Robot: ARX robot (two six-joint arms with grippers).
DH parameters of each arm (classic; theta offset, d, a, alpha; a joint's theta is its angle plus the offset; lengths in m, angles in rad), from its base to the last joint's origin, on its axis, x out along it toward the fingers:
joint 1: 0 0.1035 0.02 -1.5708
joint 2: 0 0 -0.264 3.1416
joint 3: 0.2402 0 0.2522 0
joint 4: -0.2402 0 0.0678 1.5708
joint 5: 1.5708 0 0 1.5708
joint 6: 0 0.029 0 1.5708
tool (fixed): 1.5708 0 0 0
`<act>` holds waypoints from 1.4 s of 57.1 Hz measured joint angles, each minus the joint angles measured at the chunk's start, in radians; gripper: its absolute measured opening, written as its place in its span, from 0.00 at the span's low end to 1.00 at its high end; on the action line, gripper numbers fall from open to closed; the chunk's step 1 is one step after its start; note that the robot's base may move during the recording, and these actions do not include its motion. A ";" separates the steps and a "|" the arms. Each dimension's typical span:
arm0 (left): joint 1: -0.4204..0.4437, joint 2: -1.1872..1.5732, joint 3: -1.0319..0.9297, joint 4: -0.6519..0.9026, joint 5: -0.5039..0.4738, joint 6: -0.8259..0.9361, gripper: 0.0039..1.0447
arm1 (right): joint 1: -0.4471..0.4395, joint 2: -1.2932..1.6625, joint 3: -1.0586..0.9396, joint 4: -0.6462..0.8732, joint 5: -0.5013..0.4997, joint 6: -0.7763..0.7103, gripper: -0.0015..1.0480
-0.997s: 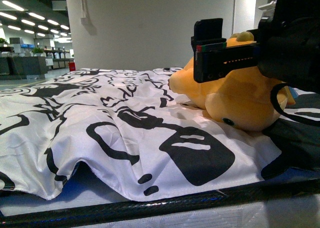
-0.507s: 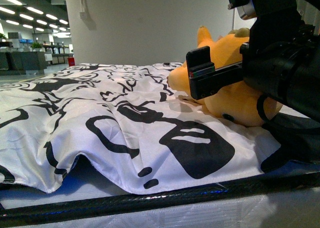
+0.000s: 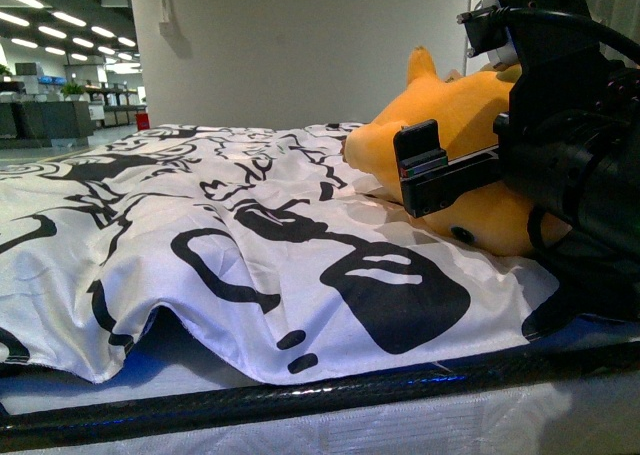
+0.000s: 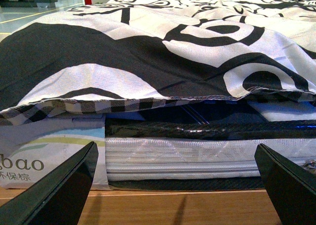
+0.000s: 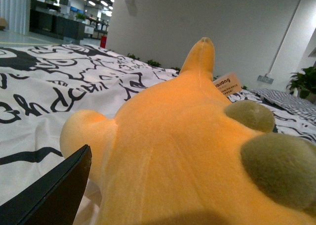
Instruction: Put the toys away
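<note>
Far to the left, ceiling lights are glowing over a distant shop hall, and a white wall [image 3: 300,45] is standing behind the bed. The left gripper [image 4: 175,151] is hovering low beside the bed's edge with its two black fingers [image 4: 64,185] spread wide apart and nothing between them; it is facing the side of the mattress [image 4: 182,158] and a wooden surface [image 4: 173,207] below it. A white sheet [image 3: 250,235] with bold black shapes is draping across the bed and hanging in folds over a dark rail [image 3: 300,400] along the near edge. Toward the right, the orange-yellow plush toy [image 3: 470,125] is lying on the sheet at the bed's right side, a rounded foot pointing left, a pointed tip [image 3: 420,63] sticking upward and a small dark eye [image 3: 462,234] sitting low near the cloth. A paper tag [image 5: 227,83] is poking out from its body, close to two olive bumps [image 5: 249,115]. The right gripper [image 3: 430,170] is reaching in from the right, one black finger [image 5: 54,193] lying just against the toy's near side; the other finger is hidden, so I cannot tell whether the fingers are clamping the toy.
</note>
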 joint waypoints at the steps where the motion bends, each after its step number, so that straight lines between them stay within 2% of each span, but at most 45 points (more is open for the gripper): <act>1: 0.000 0.000 0.000 0.000 0.000 0.000 0.94 | 0.000 -0.002 -0.001 -0.002 0.000 0.007 0.98; 10: 0.000 0.000 0.000 0.000 0.000 0.000 0.94 | -0.008 -0.016 -0.009 -0.011 -0.007 0.061 0.97; 19: 0.000 0.000 0.000 0.000 0.000 0.000 0.94 | -0.026 -0.050 -0.034 -0.040 -0.049 0.133 0.70; 34: 0.000 0.000 0.000 0.000 0.000 0.000 0.94 | -0.059 -0.149 -0.061 -0.117 -0.138 0.249 0.38; 35: 0.000 0.000 0.000 0.000 0.000 0.000 0.94 | -0.066 -0.167 -0.064 -0.129 -0.153 0.268 0.33; 46: 0.000 0.000 0.000 0.000 0.000 0.000 0.94 | -0.110 -0.279 -0.080 -0.195 -0.264 0.362 0.12; 50: 0.000 0.000 0.000 0.000 0.000 0.000 0.94 | -0.127 -0.327 -0.090 -0.215 -0.312 0.393 0.09; 65: 0.000 0.000 0.000 0.000 0.000 0.000 0.94 | -0.211 -0.492 -0.156 -0.266 -0.470 0.486 0.09; 74: 0.000 0.000 0.000 0.000 0.000 0.000 0.94 | -0.253 -0.581 -0.230 -0.276 -0.529 0.535 0.09; 80: 0.000 0.000 0.000 0.000 0.000 0.000 0.94 | -0.253 -0.624 -0.246 -0.333 -0.529 0.533 0.09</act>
